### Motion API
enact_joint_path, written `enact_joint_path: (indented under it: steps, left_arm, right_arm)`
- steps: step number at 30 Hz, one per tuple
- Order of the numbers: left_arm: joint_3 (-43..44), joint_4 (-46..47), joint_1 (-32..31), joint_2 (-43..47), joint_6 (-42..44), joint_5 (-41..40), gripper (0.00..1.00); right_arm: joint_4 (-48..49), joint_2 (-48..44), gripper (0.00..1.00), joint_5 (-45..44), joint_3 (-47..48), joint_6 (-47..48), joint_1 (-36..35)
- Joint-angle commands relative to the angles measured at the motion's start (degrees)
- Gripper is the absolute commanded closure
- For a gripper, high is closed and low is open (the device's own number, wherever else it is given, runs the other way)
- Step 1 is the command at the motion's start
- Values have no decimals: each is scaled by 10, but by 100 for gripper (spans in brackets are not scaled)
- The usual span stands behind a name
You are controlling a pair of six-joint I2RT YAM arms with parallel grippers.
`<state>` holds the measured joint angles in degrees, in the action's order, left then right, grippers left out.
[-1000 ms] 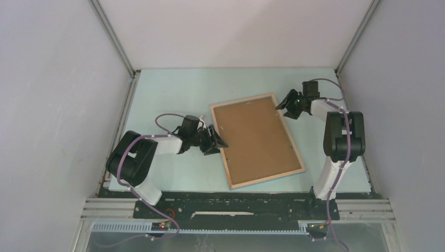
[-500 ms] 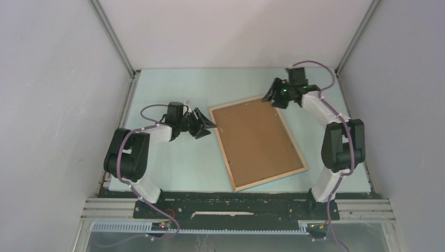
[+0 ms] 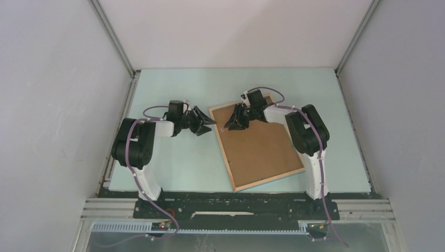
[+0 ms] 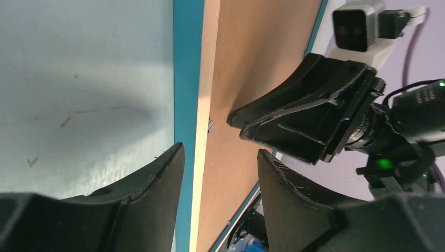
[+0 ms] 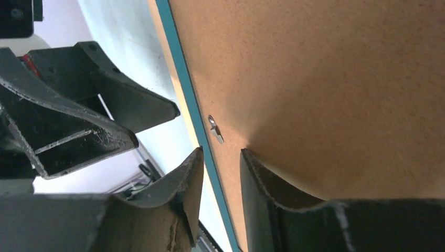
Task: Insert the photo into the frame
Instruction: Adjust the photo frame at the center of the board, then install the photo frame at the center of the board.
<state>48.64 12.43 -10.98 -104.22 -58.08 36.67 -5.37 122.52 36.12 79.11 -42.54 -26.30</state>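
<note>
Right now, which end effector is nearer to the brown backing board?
Right. The right end effector is above the backing board near its far-left corner; the left end effector sits just outside the frame's left edge.

Pale green table (image 3: 173, 157), picture frame (image 3: 269, 179) lying back-up at its middle, brown backing board (image 3: 262, 149) showing, my left gripper (image 3: 205, 121) just beside the frame's far-left corner, my right gripper (image 3: 234, 122) over the board's far end, both facing each other
</note>
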Motion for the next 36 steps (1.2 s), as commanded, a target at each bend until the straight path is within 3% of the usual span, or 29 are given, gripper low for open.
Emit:
enact_joint_path:
  steps: [1,9,28,36]
  left_arm:
    - [31,28,10,-18,1,24,43]
    - [29,44,11,-25,4,29,46]
    - [22,86,11,-40,-26,44,47]
    - [19,89,10,-39,-28,43,47]
  right_arm:
    - [48,25,61,10,15,-23,-4]
    - [26,58,75,-2,40,-10,-11]
    - [48,60,78,3,23,-45,-52]
    - [114,76,79,21,22,-96,-69]
